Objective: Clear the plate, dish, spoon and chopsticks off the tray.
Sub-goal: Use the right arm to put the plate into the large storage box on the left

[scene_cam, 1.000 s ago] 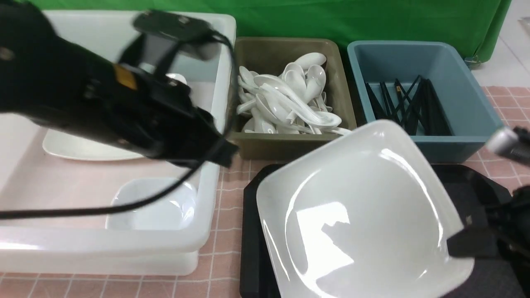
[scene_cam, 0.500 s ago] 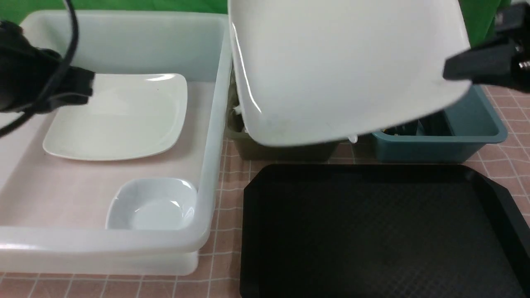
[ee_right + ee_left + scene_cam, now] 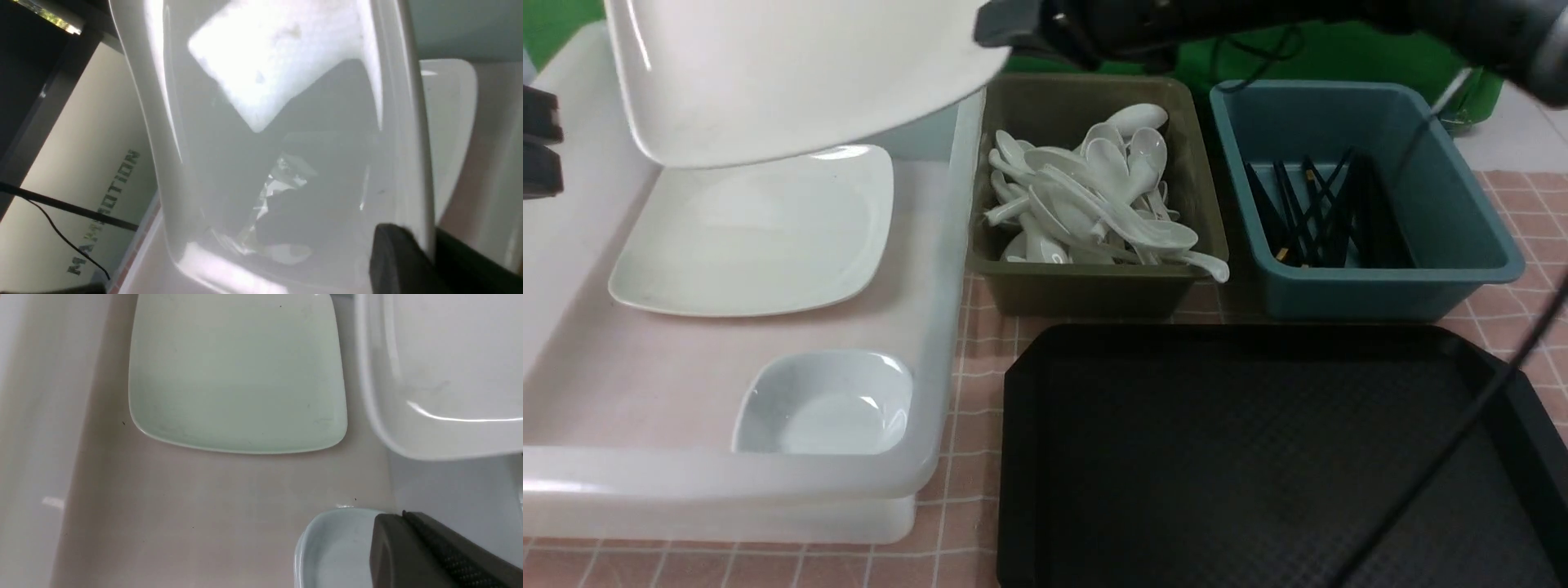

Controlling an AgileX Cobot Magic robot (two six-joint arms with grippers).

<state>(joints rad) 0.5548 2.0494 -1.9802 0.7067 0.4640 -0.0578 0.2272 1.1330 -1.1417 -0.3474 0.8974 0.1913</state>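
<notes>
While my right gripper (image 3: 404, 249) clamps the plate (image 3: 792, 73) by its edge above the white tub (image 3: 727, 474), my left gripper (image 3: 539, 143) is closed at the tub's left side.

Pink gridded cloth (image 3: 980, 408), white tub (image 3: 923, 392), olive bin (image 3: 1086, 294), blue bin (image 3: 1388, 298), black tray (image 3: 1258, 457) on it

Glossy white plate (image 3: 792, 73); black textured plastic tray (image 3: 1274, 457); smooth green cloth (image 3: 1347, 57).
</notes>
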